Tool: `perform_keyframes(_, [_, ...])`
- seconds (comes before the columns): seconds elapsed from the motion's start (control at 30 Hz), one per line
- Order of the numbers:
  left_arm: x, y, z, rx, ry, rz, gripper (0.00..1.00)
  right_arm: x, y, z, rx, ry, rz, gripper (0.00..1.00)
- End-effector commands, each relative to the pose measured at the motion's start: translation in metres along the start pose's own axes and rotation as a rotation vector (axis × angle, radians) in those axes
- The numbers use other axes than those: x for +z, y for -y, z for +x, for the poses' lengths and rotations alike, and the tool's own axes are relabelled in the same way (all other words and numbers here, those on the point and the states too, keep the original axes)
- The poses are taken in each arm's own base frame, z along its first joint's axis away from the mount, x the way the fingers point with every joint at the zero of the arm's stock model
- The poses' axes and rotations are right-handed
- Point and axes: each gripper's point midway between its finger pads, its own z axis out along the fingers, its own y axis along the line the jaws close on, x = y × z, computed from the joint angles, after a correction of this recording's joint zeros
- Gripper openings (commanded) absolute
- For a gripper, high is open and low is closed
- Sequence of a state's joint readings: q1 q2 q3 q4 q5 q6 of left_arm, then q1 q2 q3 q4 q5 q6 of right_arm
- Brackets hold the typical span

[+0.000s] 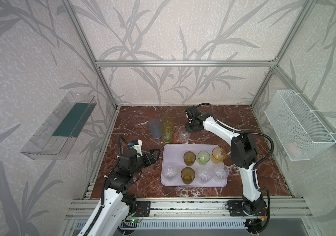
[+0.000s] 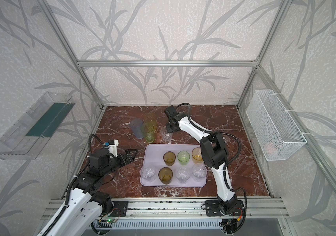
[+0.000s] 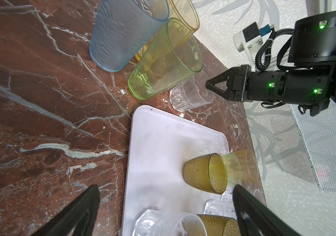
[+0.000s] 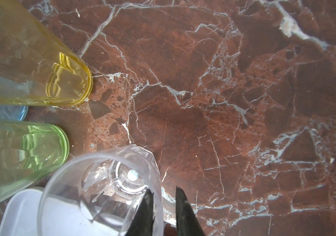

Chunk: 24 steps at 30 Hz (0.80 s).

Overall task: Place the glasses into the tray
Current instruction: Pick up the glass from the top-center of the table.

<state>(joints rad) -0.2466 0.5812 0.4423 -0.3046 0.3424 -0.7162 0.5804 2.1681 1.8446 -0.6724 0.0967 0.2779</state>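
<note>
The short clear faceted tumbler (image 1: 184, 133) stands upright on the red-brown marble bench (image 1: 265, 118), just past the 12 o'clock edge of the flat pale lilac rectangular tray (image 1: 171, 155). The right hand (image 4: 163, 190) sits at the tumbler's 2 o'clock rim, part open astride the wall, one finger (image 4: 145, 206) inside and one outside. The left hand (image 1: 156, 155) hovers at the tray's 9 o'clock side, spread wide and holding nothing. In both top views the right fingertips are too small to make out. In a top view the right arm (image 2: 212, 151) covers part of the short yellow tumbler (image 2: 195, 154) on the tray.
</note>
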Motion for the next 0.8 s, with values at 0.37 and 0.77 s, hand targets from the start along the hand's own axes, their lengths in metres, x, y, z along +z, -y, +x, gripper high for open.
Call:
perform_keyframes(0.37, [-0.003,0.002,-0.005,0.008,0.016,-0.002,0.99,0.000,0.004,-0.003,-0.012,-0.033,0.026,0.06])
perform_keyframes(0.77, [-0.005,0.006,-0.004,0.004,0.027,0.025,0.99,-0.034,0.010,-0.005,0.015,0.007,0.027,0.00])
